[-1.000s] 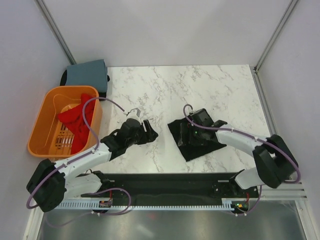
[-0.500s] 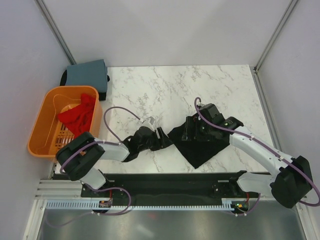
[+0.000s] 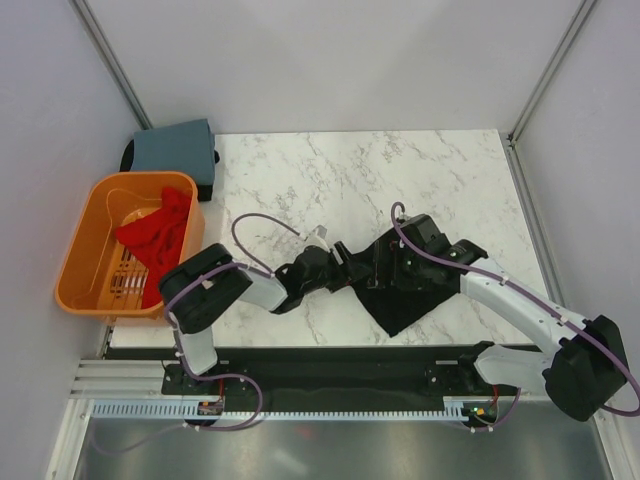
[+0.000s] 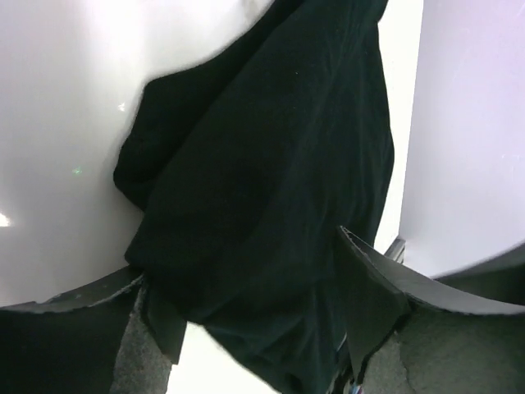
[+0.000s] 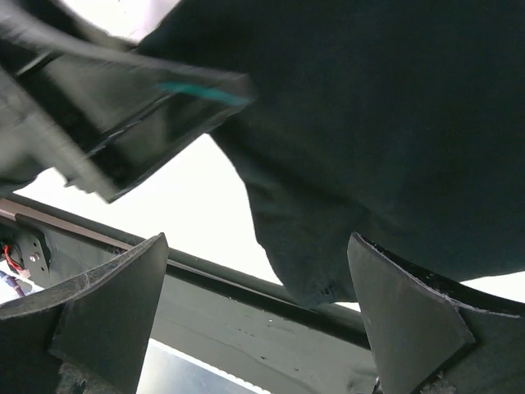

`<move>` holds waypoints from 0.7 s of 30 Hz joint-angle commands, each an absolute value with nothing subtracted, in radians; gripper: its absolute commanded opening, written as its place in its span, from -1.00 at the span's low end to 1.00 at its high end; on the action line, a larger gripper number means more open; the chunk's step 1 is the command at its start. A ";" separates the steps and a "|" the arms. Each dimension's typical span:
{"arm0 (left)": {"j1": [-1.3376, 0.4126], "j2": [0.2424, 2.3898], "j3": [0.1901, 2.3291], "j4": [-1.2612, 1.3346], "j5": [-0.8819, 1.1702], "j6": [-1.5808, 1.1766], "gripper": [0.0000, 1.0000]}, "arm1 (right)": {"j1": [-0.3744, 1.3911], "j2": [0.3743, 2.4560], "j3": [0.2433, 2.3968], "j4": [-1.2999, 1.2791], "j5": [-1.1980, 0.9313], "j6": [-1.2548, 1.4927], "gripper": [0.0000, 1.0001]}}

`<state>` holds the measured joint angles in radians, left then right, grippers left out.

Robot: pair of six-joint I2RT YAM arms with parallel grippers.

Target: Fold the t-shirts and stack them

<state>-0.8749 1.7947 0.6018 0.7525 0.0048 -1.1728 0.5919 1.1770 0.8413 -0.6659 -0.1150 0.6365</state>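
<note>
A black t-shirt [image 3: 408, 300] lies crumpled on the marble table, right of centre. My left gripper [image 3: 338, 264] reaches across to its left corner. In the left wrist view the jaws [image 4: 242, 258] stand wide apart with the black cloth [image 4: 262, 164] between and beyond them. My right gripper [image 3: 388, 268] is over the shirt's upper part, close to the left one. In the right wrist view its jaws [image 5: 256, 240] are wide open, with a fold of the shirt [image 5: 369, 148] lying between them. The left gripper shows there at upper left [image 5: 131, 98].
An orange basket [image 3: 85, 240] at the left edge holds a red t-shirt [image 3: 155, 235]. A folded blue-grey shirt [image 3: 175, 148] lies at the back left corner. The table's front rail [image 5: 205, 287] runs just below the shirt.
My left arm has stretched rightward from table centre to the shirt's left corner. My right gripper shifted slightly and the shirt's left part has bunched up between the two grippers.
</note>
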 commanded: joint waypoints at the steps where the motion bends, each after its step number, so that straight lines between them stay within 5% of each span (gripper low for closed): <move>1: -0.911 1.897 0.689 0.558 -0.052 -1.227 0.46 | 0.594 1.151 0.831 -0.653 -0.117 0.644 0.96; 3: -0.919 1.948 0.736 0.558 -0.054 -1.235 0.16 | 0.594 1.137 0.827 -0.658 -0.117 0.643 0.96; 4: -0.922 1.960 0.748 0.564 -0.055 -1.233 -0.11 | 0.592 1.121 0.825 -0.660 -0.114 0.643 0.96; 5: -0.923 1.973 0.770 0.568 -0.060 -1.220 -0.63 | 0.592 1.112 0.819 -0.660 -0.112 0.646 0.96; 8: -0.913 1.962 0.796 0.528 -0.083 -1.183 -0.96 | 0.592 1.054 0.810 -0.666 -0.089 0.672 0.96; 16: -0.756 1.746 0.986 0.108 -0.084 -0.800 -0.96 | 0.592 0.781 0.718 -0.606 0.066 0.814 0.96; 21: -0.597 1.641 1.155 -0.161 -0.137 -0.534 -0.96 | 0.592 0.727 0.516 -0.365 -0.032 0.813 0.96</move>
